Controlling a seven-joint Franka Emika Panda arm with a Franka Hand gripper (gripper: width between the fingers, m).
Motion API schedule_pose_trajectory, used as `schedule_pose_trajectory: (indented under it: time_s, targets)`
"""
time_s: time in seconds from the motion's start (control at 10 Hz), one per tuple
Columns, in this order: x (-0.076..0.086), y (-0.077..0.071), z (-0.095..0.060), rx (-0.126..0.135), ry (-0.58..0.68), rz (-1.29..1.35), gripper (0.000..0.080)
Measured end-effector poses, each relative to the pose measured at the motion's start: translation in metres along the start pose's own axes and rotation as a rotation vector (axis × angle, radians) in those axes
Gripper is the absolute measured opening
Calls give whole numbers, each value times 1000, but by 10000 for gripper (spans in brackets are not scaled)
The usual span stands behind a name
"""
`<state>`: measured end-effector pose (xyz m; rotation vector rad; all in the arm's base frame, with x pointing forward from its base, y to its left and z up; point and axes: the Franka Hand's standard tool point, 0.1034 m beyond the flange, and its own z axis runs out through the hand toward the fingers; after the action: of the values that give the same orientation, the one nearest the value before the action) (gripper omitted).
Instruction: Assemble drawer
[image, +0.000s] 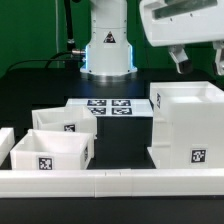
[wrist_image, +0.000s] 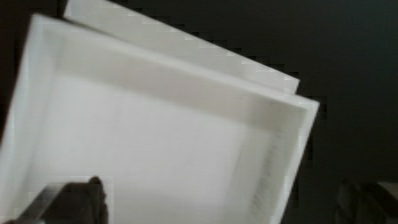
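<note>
The drawer lies in three loose parts. The tall boxy housing stands on the exterior view's right, open side up, with a tag on its front. Two shallow trays sit on the left, the nearer one in front of the farther one. My gripper hangs above the housing, open and empty, not touching it. The wrist view looks down into the housing's white inside. One dark fingertip shows over that inside, and my gripper spans its side wall.
The marker board lies flat between the trays and the housing, in front of the robot base. A low white rail runs along the table's front edge. The table surface is black.
</note>
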<state>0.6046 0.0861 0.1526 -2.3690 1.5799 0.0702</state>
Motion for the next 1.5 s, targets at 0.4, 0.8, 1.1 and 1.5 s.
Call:
schedule_pose_trajectory:
  time_s: [0.4,0.8,1.1,1.5]
  targets:
    - [-1,15,15,-53,-6,-215,649]
    - [7,23,13,-117,-37,-492,649]
    - [22,31,8,-134,-60,-798,649]
    - [106,44,-14,-130,-29,-892,649]
